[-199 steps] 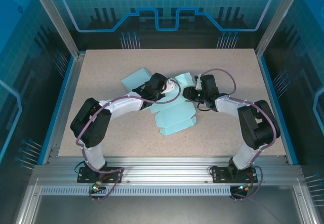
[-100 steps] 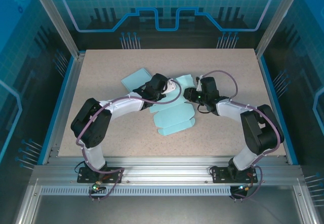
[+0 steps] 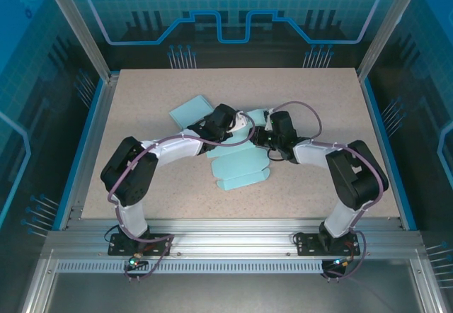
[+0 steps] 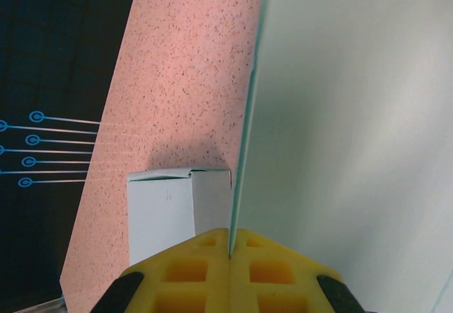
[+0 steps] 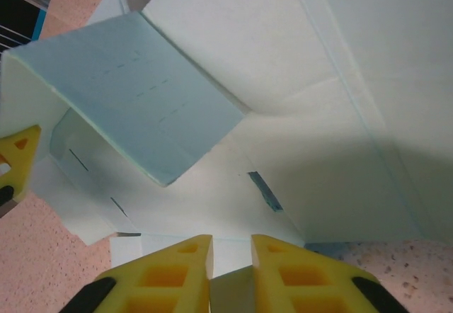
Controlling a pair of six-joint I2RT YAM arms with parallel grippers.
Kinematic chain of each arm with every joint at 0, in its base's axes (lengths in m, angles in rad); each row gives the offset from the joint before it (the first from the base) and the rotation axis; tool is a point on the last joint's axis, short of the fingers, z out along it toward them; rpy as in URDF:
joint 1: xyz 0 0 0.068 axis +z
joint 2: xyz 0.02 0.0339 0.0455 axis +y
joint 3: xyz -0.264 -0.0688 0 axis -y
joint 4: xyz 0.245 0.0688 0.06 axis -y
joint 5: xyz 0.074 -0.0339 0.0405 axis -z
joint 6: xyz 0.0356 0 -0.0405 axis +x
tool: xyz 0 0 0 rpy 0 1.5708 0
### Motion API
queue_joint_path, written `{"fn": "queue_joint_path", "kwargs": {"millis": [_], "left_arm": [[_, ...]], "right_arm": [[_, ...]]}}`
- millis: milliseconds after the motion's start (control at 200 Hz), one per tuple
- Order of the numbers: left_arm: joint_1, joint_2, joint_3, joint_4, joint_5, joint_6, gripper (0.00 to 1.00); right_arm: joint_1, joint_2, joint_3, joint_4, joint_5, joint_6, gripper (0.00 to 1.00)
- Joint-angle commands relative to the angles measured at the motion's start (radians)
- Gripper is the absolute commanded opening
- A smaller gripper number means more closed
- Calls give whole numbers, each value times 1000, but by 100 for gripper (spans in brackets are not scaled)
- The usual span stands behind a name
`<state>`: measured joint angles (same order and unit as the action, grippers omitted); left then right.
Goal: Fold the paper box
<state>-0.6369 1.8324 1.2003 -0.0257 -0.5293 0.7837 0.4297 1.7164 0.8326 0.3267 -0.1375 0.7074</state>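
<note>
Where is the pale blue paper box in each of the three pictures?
Top external: pale blue paper box lying at the centre.
Left wrist: its panel on the right, edge nipped in the left pincer below.
Right wrist: its folded panels across the middle and top.
Shared landmark: the speckled pinkish tabletop.

The far strip of the table point(image 3: 283, 86) lies bare from left to right, as do the broad margins outside each arm. The paper box point(image 3: 241, 168) sprawls across the middle, one panel reaching toward the far left. The left arm point(image 3: 170, 146) and the right arm point(image 3: 315, 150) bow inward from the near edge and meet over the box's far half, barring the centre from both sides. Between them, nearer than the box, a bare pocket of table lies open. Aluminium posts point(image 3: 76, 26) and blue panels point(image 3: 425, 129) wall in the left, right and far sides.
</note>
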Motion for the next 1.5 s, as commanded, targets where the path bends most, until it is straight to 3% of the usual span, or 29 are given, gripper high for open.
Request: {"fn": "queue_joint_path", "kwargs": {"millis": [0, 305, 510, 645, 895, 1206, 1371, 1496], "left_arm": [[-13, 14, 20, 21, -4, -42, 0], [-17, -23, -77, 168, -11, 40, 0], [-25, -50, -210, 419, -17, 201, 0], [-36, -41, -268, 561, -12, 294, 0], [-52, 10, -287, 684, -47, 369, 0], [-57, -21, -307, 711, -18, 389, 0], [-56, -12, -321, 740, -23, 417, 0], [-59, 2, -333, 783, -32, 441, 0]], "right_arm": [[24, 54, 22, 32, -14, 14, 20], [-8, 38, 15, 0, -31, -13, 24], [-59, -121, 0, -146, -24, -125, 38], [-111, -201, -13, -181, -55, -167, 44], [-259, -276, -32, -206, -131, -188, 44], [-474, -108, -10, -100, -298, -118, 43], [-463, 30, 99, -63, -433, -146, 42], [-413, 52, 99, -12, -455, -187, 43]]}}
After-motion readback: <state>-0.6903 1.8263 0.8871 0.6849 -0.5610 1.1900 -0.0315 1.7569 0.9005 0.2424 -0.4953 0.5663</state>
